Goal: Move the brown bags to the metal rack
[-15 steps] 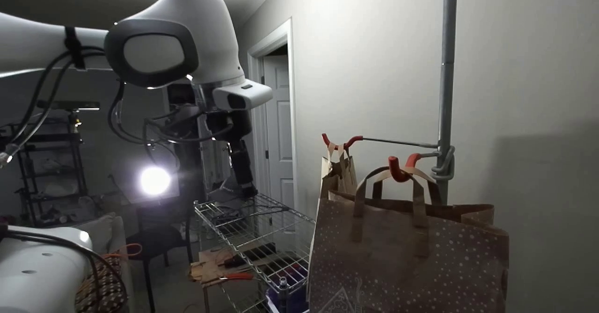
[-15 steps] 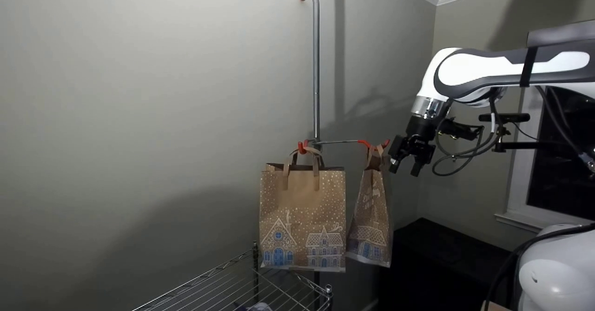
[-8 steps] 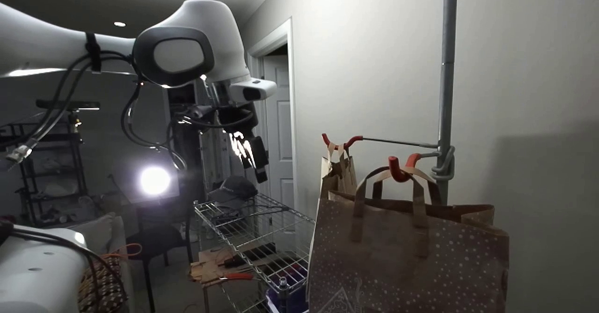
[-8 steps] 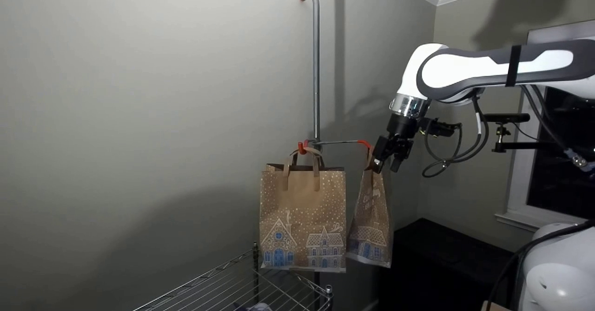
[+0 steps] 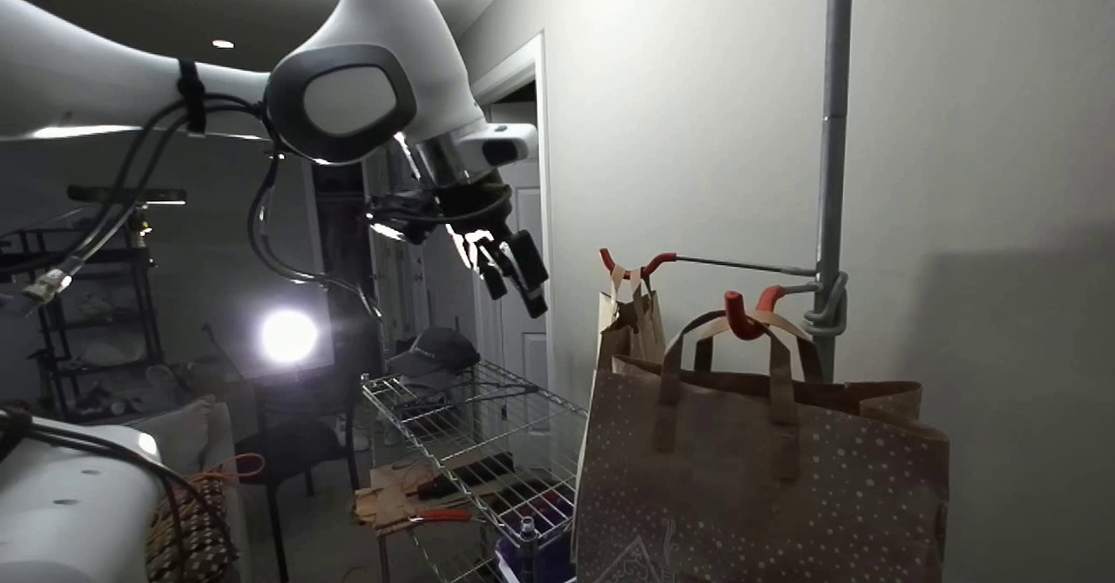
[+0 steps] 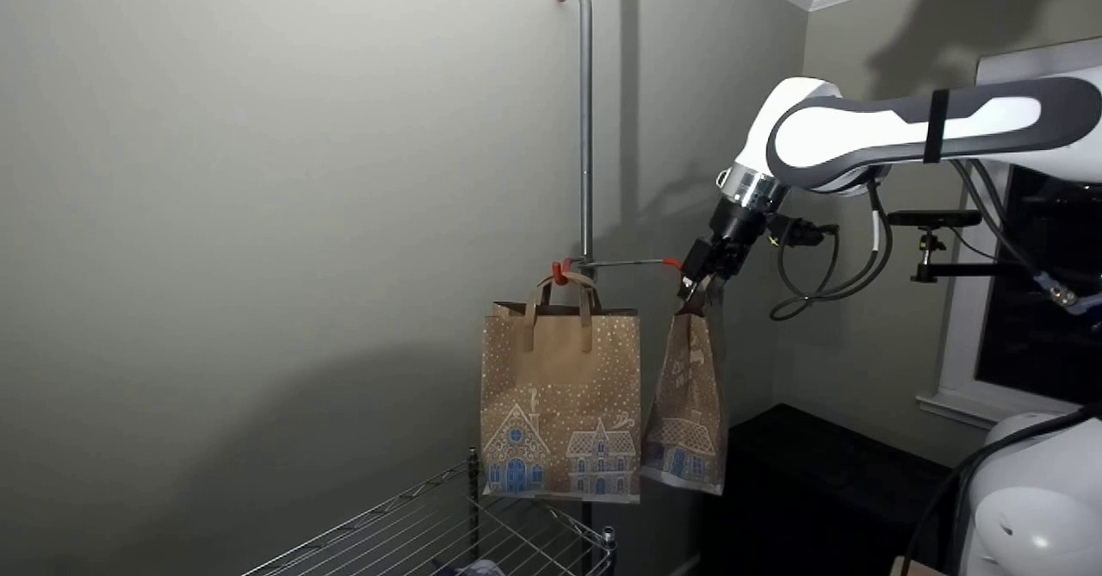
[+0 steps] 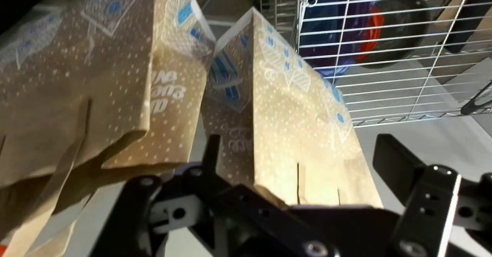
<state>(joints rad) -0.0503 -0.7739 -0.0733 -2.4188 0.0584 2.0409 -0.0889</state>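
Seemingly readied with spread, empty fingers for brown bags, hung from red hooks lower right in an exterior view, likely to keep handles graspable near the metal rack.

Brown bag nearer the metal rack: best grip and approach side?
Probably the handle loops just below the red hook, claw coming from the arm side: loops rise above the hanging bag, and in an exterior view the pole stands opposite.

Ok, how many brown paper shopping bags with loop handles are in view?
2, both hanging from the tall grey metal pole: one bag on the short red-tipped hook, the other bag on the long red-tipped hook. Others could be hidden behind them.
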